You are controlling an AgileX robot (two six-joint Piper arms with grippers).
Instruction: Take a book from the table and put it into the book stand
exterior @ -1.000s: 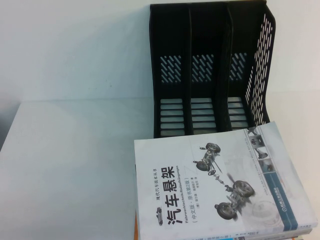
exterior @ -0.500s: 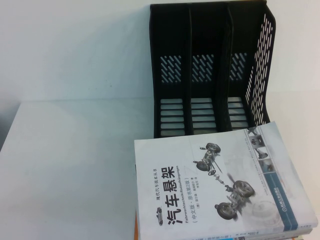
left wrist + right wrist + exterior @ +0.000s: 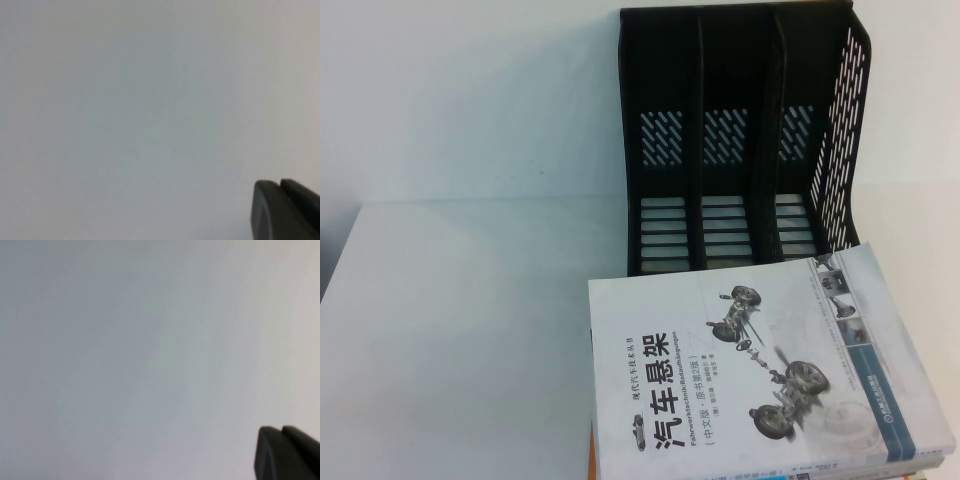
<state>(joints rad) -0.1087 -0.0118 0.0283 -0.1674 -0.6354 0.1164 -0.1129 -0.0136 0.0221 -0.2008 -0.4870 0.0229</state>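
Nothing grasped, pickup not begun. The book (image 3: 760, 365) lies flat, cover up, on top of a small stack of other books (image 3: 910, 462) whose edges peek out under its near side; it sits just in front of the book stand (image 3: 745, 140), its far corner touching or just overlapping the stand's front base on the right-hand side. The stand is upright on the table (image 3: 470, 330), all three slots empty, slotted base and back visible. Neither arm shows in the high view. The left gripper (image 3: 285, 210) appears only as a dark finger corner over plain white surface in the left wrist view; the right gripper (image 3: 287, 452) looks the same in the right wrist view. Both sets of jaws are clenched; neither is seen grasping anything. Judged step: not yet approaching the book. Next move likely calls for getting a finger under an edge, lifting, turning the book upright and lining it up with a slot. The book's left edge, away from the stand's mesh side, has wide bare table beside it, best entry. Its far edge is crowded by the stand. The book looks wide against a slot, so it must go in spine or edge first.
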